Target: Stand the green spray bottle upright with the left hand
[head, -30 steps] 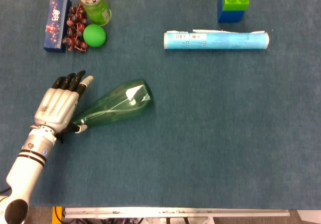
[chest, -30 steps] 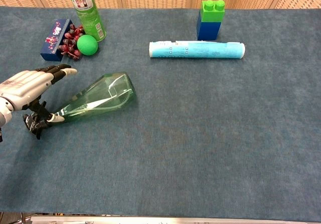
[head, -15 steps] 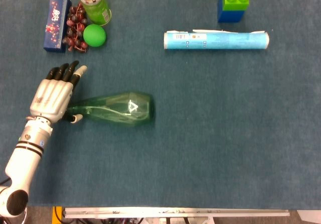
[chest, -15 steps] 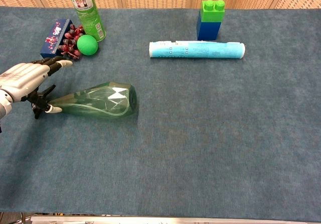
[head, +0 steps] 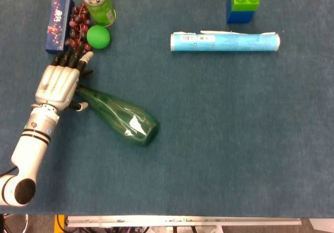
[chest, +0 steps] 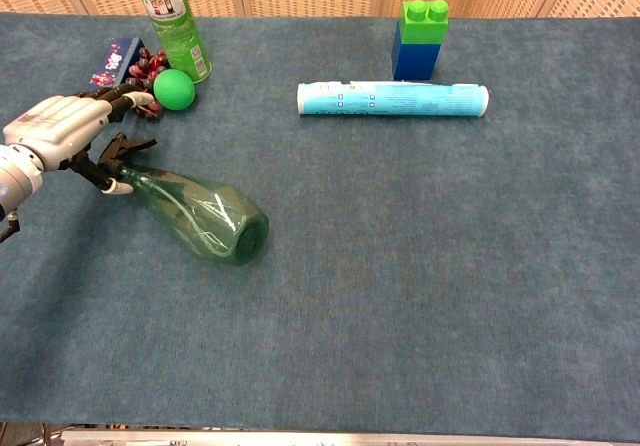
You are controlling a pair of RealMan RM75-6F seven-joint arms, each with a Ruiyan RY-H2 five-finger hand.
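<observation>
left hand (head: 58,85) now farther from the robot than a second ago, close to the grapes (head: 77,28), green spray bottle (head: 119,116) swung around on the table, its wide base now nearer the robot, neck pointing far-left under the hand

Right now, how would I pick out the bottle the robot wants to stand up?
Look at the blue table's left side, just below the cluster with the green ball. The green spray bottle lies on its side, neck at the left hand. It alone is see-through green.
</observation>
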